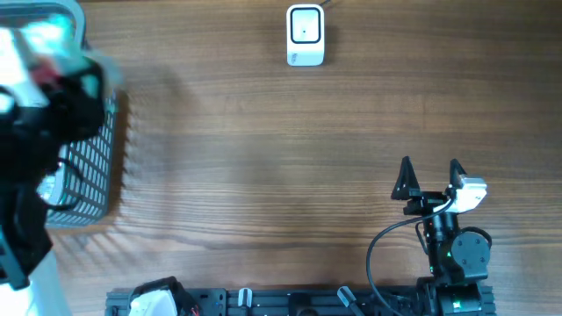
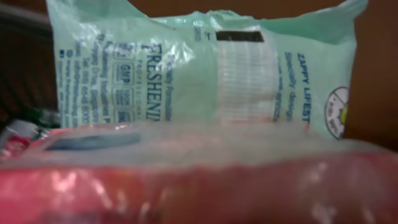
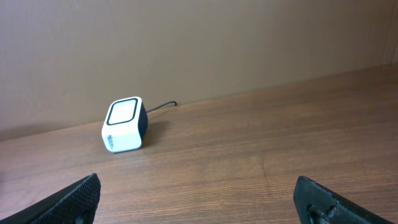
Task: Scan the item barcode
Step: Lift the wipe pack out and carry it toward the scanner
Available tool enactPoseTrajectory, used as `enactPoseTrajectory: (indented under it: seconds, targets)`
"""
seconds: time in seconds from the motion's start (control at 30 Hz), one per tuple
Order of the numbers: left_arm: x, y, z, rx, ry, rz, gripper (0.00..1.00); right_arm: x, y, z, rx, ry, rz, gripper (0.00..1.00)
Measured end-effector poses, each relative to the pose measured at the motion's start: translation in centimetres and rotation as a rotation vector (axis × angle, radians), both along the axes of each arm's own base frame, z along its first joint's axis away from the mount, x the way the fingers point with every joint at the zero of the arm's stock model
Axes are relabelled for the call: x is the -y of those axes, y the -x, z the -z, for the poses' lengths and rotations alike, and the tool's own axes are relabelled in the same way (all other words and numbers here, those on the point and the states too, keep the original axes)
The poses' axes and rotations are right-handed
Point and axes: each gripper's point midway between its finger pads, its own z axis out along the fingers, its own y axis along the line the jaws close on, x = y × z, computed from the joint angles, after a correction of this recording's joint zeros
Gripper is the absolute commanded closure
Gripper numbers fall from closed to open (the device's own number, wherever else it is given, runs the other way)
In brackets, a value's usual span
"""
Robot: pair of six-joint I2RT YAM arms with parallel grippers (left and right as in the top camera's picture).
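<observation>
1. Hovering over the grey wire basket (image 1: 92,167) at the left edge of the wooden table (image 1: 263,175), our left gripper (image 1: 44,53) is blurred; its fingers are clamped on a packet.
2. Its wrist camera is filled by a pale green printed plastic packet (image 2: 205,68), with a glossy red packet (image 2: 199,186) nearer the lens.
3. Our right gripper (image 1: 430,164) rests well apart from the basket, fingers spread wide and empty.
4. We judge the task under way: nothing is at the white box-shaped barcode scanner (image 1: 305,35) by the far edge, so carrying and presenting a barcode remain.
</observation>
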Motion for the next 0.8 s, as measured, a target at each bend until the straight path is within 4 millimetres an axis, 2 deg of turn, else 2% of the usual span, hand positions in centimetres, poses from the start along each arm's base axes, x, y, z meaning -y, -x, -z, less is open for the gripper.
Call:
enactPoseTrajectory:
  seconds: [0.17,0.23,0.37,0.53,0.7,0.8]
  targets:
    - [5.8,0.4,5.1,-0.244,0.071,0.17,0.47,0.0,0.0,0.0,0.0,0.0,0.0,0.0]
    - [7.5,0.4,6.7,-0.321,0.071,0.221,0.48,0.0,0.0,0.0,0.0,0.0,0.0,0.0]
    - [11.9,-0.8,10.2,-0.464,0.041,0.322,0.48,0.0,0.0,0.0,0.0,0.0,0.0,0.0]
    - [16.6,-2.5,14.5,-0.564,-0.019,0.389,0.49,0.0,0.0,0.0,0.0,0.0,0.0,0.0]
    - [22.7,-4.0,20.1,-0.616,-0.104,0.481,0.46,0.0,0.0,0.0,0.0,0.0,0.0,0.0]
    - [25.4,-4.2,23.2,-0.623,-0.171,0.55,0.45,0.0,0.0,0.0,0.0,0.0,0.0,0.0]
